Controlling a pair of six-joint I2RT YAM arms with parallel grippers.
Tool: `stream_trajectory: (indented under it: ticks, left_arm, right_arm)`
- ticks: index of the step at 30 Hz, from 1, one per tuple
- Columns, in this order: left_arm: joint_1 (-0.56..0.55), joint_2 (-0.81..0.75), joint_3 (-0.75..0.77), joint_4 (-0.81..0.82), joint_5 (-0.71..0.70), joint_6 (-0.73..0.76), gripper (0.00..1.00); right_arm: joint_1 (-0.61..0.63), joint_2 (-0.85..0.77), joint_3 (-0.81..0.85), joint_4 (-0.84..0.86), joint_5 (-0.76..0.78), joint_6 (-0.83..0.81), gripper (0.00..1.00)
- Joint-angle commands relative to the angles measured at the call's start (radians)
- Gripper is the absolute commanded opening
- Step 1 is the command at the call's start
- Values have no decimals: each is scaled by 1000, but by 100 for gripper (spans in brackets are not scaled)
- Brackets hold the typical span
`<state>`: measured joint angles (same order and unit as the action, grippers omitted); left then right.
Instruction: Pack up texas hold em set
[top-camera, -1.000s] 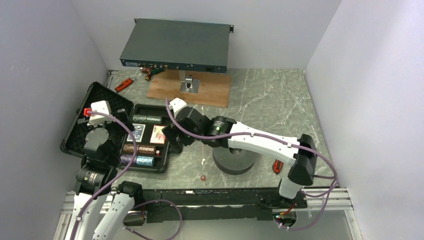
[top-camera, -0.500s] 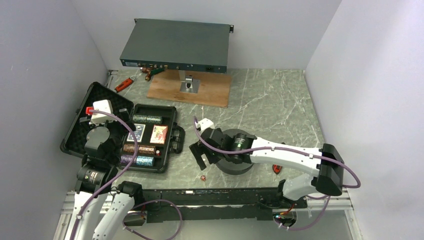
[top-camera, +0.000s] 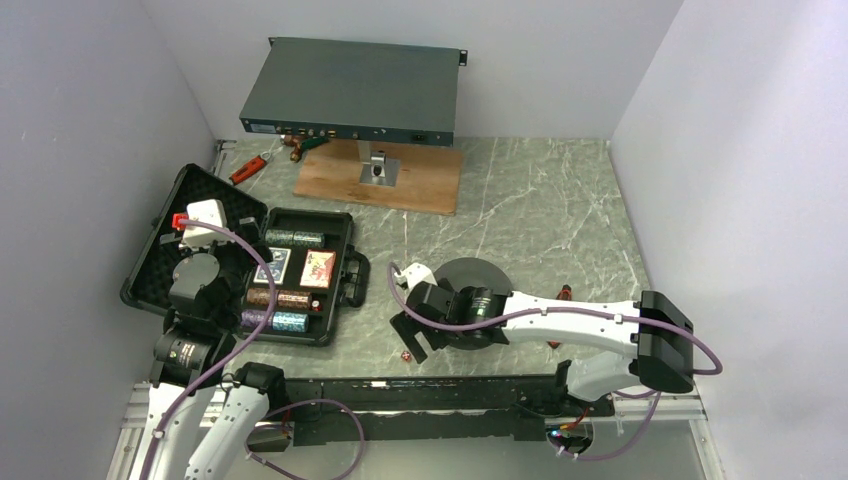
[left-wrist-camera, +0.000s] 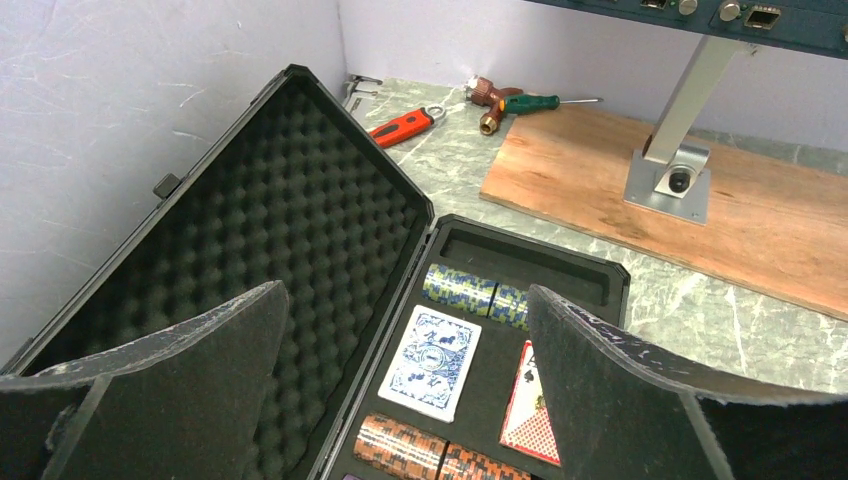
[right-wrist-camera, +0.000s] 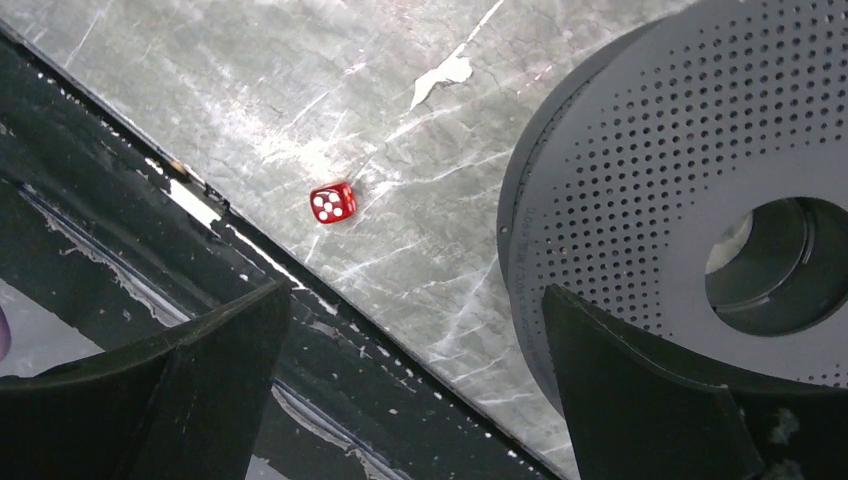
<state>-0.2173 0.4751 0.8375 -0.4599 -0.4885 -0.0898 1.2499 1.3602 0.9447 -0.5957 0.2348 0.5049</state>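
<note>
While the left end effector (left-wrist-camera: 405, 295) has held its place at the left of the overhead frame, fingers spread wide and empty above the open briefcase (top-camera: 347, 262), the right arm has done all the moving. The tray shows chip stacks (top-camera: 293, 238) at its far end, a blue card deck (left-wrist-camera: 433, 360) and a red card deck (top-camera: 317, 268) side by side, and more chips nearer the arms. Lower centre, a small red die (right-wrist-camera: 332, 202) lies alone on the surface, close to its dark near edge and well apart from the briefcase. The right end effector (right-wrist-camera: 415, 292) was at the case's right wall a second ago; it has swung back and down and now hangs over the die, fingers wide, gripping nothing. That suggests the die is the next piece to fetch. Just right of it sits the grey plastic spool (right-wrist-camera: 640, 200).

The left fingers are hidden under their own wrist in the overhead view, and the wrist view cuts off the nearest chip rows. No yellow disc shows anywhere. A red-handled item beside the spool is mostly covered by the right arm.
</note>
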Motion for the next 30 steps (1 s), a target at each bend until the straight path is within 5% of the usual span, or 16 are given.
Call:
stream_trajectory:
  ticks: [1, 10, 20, 30]
  left_arm:
    - [4, -1, 3, 36, 19, 9, 96]
    - [4, -6, 5, 36, 24, 10, 95]
    - [4, 8, 3, 37, 17, 15, 95]
    - [4, 17, 3, 39, 21, 18, 95]
  right_arm:
    - [23, -3, -5, 82, 2, -101, 100]
    - [55, 12, -37, 160, -40, -188, 95]
    - [56, 150, 35, 112, -25, -84, 71]
    - [57, 190, 15, 207, -66, -74, 64]
